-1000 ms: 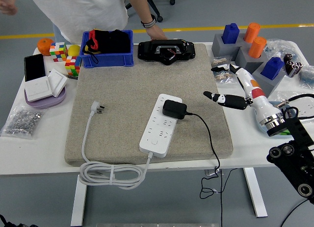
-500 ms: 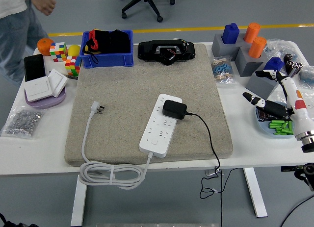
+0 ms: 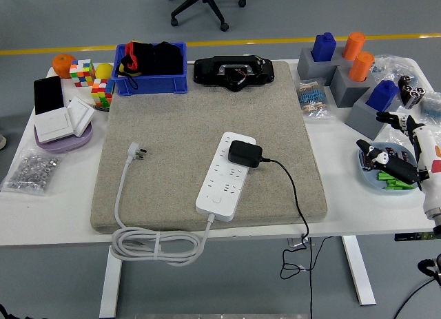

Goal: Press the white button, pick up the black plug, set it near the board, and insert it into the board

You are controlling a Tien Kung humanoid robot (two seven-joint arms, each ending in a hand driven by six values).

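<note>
Sitting in the board (image 3: 226, 175), black plug (image 3: 244, 153) seemingly trails cord rightward.

The white power strip (image 3: 225, 176) lies at a slant on the grey felt mat (image 3: 207, 126), the black plug (image 3: 244, 153) seated in its far end, cable trailing right and off the near table edge. The strip's own white cord (image 3: 148, 244) coils at the near left. Over at the right edge, the right hand (image 3: 396, 153) hovers above a blue dish (image 3: 372, 178) of green pieces, fingers loosely spread and holding nothing. A blue bin (image 3: 150, 83) sits far left.
</note>
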